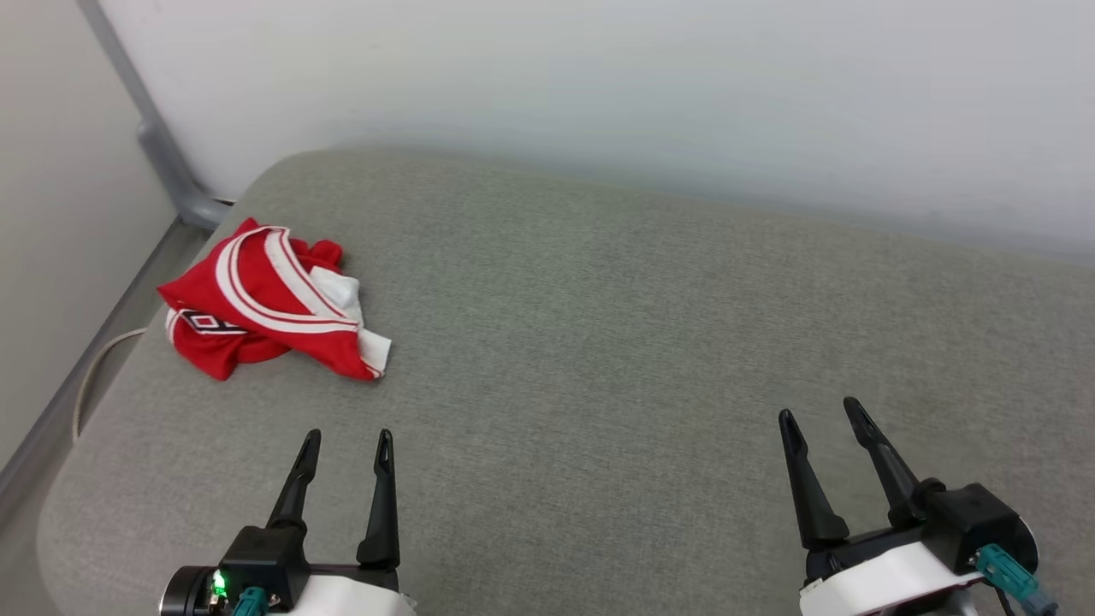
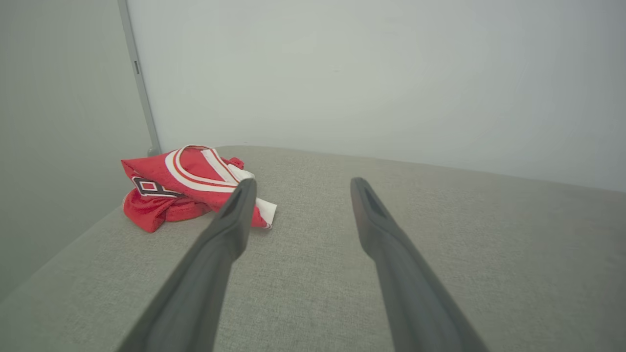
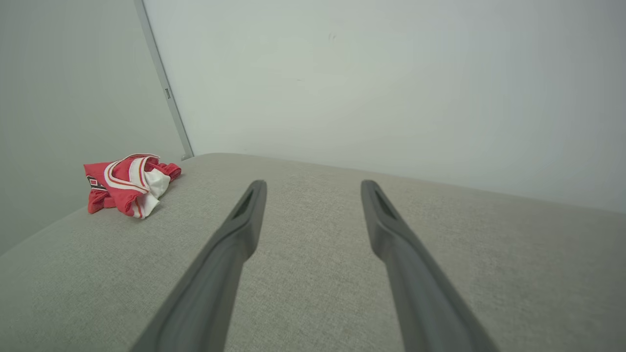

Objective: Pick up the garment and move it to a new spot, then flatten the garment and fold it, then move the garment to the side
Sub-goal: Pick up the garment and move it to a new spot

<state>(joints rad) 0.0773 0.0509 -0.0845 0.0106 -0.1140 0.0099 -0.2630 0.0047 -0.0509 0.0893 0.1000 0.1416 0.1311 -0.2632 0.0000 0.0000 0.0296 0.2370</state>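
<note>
Your left gripper (image 1: 348, 438) hovers spread and empty near the crumpled shirt (image 1: 265, 301); your right gripper (image 1: 821, 412) hovers spread, well apart from it.

The garment (image 1: 265, 299) lies bunched, so its emblem (image 1: 204, 322) is partly folded under and I cannot read it. In the left wrist view one of my left fingers (image 2: 234, 222) covers its near edge. The desk (image 1: 650, 359) runs off the head view's bottom edge.

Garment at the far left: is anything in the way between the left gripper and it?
Nothing visible stands in the way. Just bare grey padded surface lies between the open left gripper and the crumpled garment, which sits ahead of the gripper and slightly to its left, near the surface's left edge.
</note>
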